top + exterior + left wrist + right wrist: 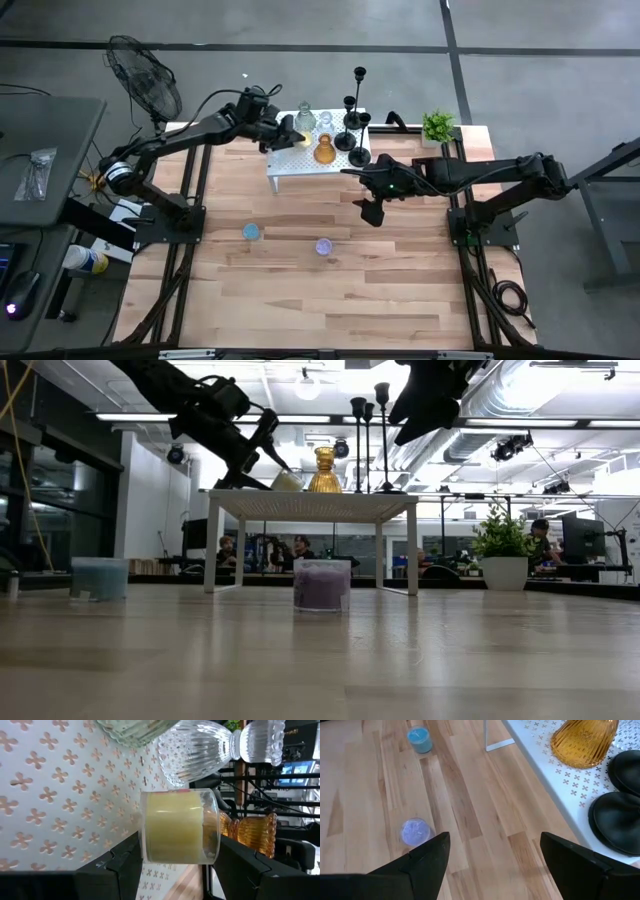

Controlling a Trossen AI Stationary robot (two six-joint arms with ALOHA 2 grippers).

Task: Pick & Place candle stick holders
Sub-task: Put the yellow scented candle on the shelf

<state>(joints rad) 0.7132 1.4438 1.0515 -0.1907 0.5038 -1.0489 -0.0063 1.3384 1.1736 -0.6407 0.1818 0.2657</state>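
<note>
While left tool [175,865] grips yellow glass holder [177,826] on white stand [300,165] — right tool [492,855] open, empty

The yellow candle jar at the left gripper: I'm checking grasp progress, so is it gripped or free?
Gripped, it seems: in the left wrist view the yellow candle jar sits between the left gripper fingers, both pressed against its sides, over the white perforated stand.
</note>
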